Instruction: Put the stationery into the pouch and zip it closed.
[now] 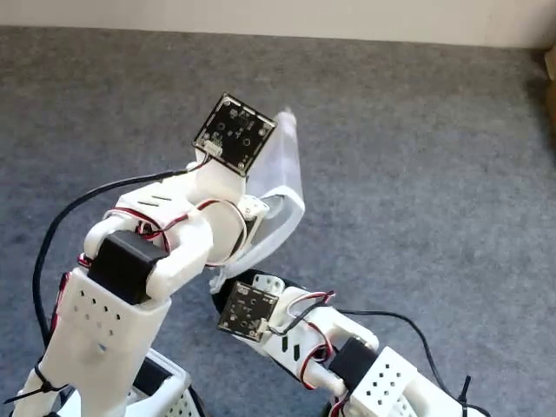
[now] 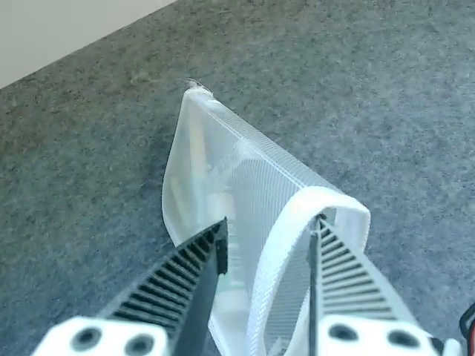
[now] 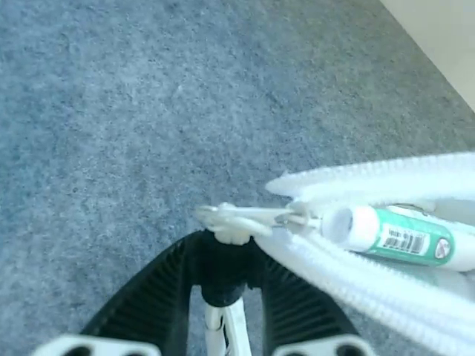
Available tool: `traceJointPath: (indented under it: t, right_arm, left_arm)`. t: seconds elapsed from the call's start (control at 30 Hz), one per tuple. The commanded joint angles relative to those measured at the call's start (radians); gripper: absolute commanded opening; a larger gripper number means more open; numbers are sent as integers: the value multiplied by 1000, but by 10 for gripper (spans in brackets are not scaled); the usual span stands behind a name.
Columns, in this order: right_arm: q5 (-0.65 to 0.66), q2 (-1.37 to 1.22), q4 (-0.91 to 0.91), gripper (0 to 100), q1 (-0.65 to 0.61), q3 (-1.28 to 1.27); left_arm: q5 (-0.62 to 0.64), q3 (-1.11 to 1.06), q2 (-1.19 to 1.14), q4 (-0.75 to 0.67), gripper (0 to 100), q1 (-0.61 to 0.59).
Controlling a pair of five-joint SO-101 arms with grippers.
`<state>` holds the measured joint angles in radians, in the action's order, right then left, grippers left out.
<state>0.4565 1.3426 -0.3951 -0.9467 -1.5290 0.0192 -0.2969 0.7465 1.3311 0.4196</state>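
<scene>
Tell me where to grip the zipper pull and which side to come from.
I'd grip the flat metal tab of the zipper pull. It sticks out past the open end of the pouch, pointing away from the green tube inside, so come from that free end, jaws closing on the tab's flat faces. The right gripper sits there.
</scene>
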Motion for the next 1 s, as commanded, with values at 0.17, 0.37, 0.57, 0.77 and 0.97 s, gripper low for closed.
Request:
traceJointPath:
  t: [0.17, 0.37, 0.57, 0.77, 0.97]
  right_arm:
    - [8, 25, -263, 5, 85, 179]
    - [-52, 25, -387, 5, 170, 302]
    - [-89, 25, -490, 5, 286, 421]
    - [-89, 25, -587, 5, 297, 498]
    - [-89, 25, -679, 5, 354, 585]
  left_arm:
    - [-5, 54, 156, -32, 178, -15]
    - [-11, 36, 199, -2, 178, -45]
    - [-81, 1, 203, 32, 178, -104]
    - [-235, -84, 203, 23, 181, -104]
    - [-353, -160, 203, 23, 183, -102]
